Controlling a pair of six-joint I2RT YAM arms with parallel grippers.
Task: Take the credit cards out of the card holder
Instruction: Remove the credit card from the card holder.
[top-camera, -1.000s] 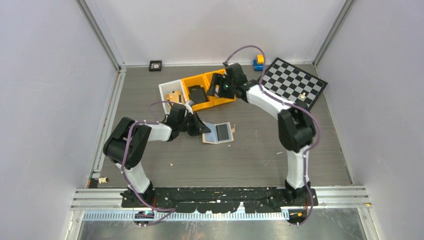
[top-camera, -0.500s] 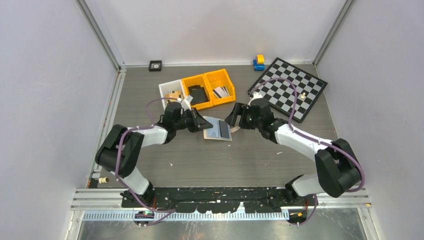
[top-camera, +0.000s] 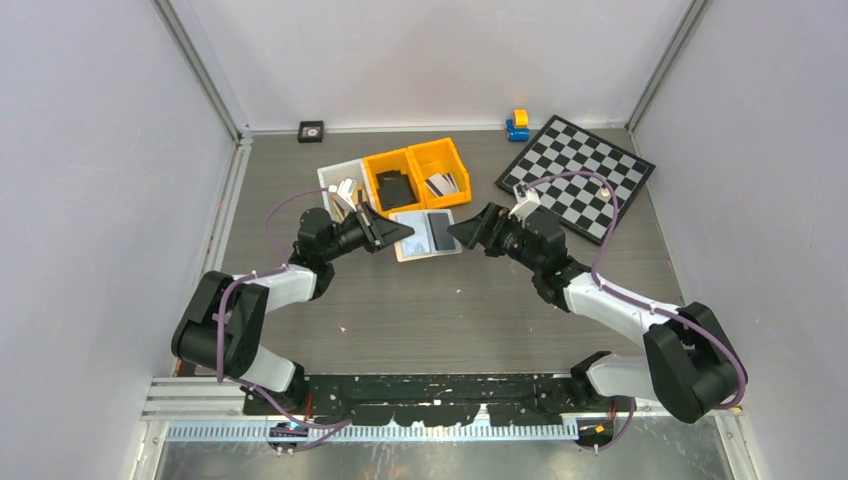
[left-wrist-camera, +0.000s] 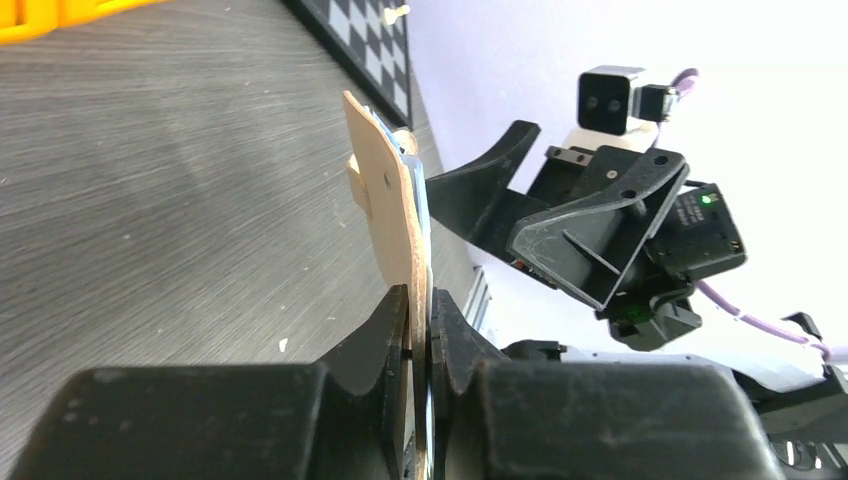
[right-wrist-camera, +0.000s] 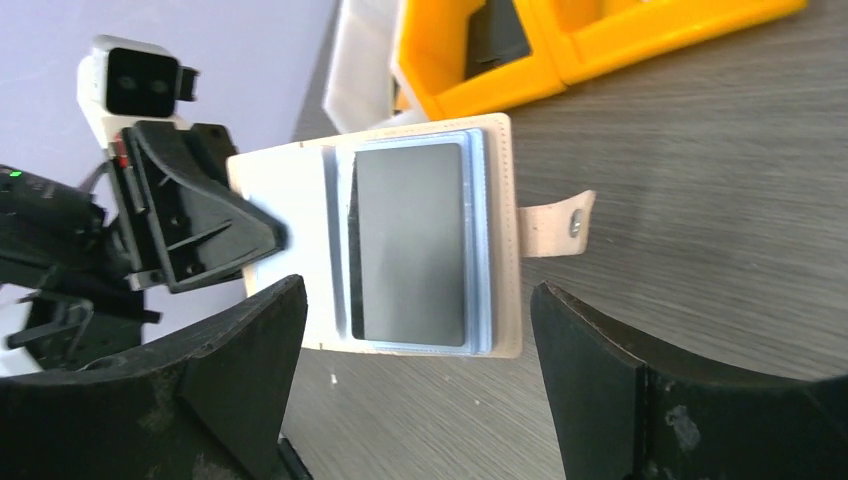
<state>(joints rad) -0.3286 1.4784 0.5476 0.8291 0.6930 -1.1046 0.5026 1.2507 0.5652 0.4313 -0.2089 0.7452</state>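
At table centre, my left pincer (top-camera: 405, 232) is clenched on the open holder's (top-camera: 425, 242) 9 o'clock edge. A dark card (right-wrist-camera: 410, 245) sits inside. My right pincer (top-camera: 456, 229) gapes released at its 3 o'clock.

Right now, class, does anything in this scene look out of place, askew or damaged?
Nothing spilled or damaged. The holder is open, pinched by one flap in the left end effector, its strap sticking out sideways; a dark card sits in its pocket.
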